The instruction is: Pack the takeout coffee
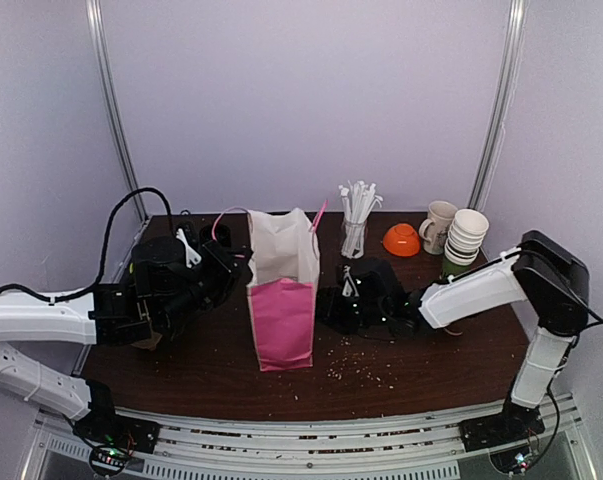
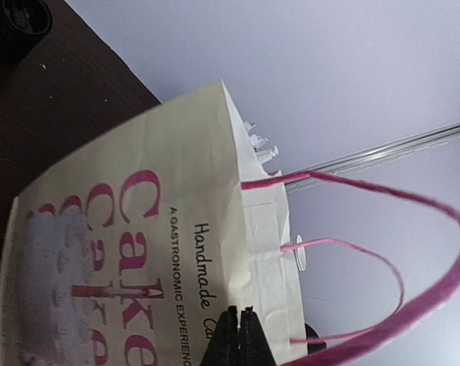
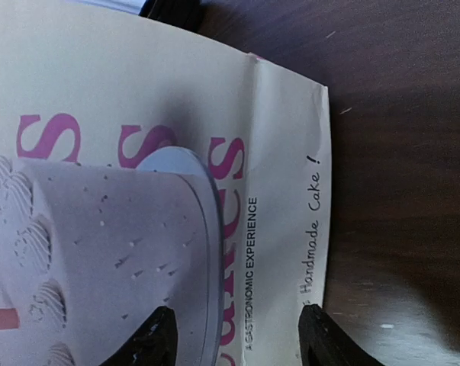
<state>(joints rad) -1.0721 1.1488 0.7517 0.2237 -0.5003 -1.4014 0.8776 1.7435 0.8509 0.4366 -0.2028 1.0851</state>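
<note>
While the left gripper (image 2: 239, 335) pinches shut on what seems a handle of the paper bag (image 1: 281, 300) and the right gripper (image 3: 237, 337) hangs spread apart beside it, the coffee (image 2: 17, 21), apparently that black-lidded cup on the table (image 1: 411, 350), is neither held nor packed.

A pale lilac wall (image 1: 301, 100) stands behind, softly and evenly lit. A slim metal rail (image 1: 111, 120) runs up it on the left, a second rail (image 1: 498, 110) on the right. The dark brown wooden tabletop (image 1: 211, 370) meets a grey slotted metal frame (image 1: 311, 425) at its near edge.
</note>
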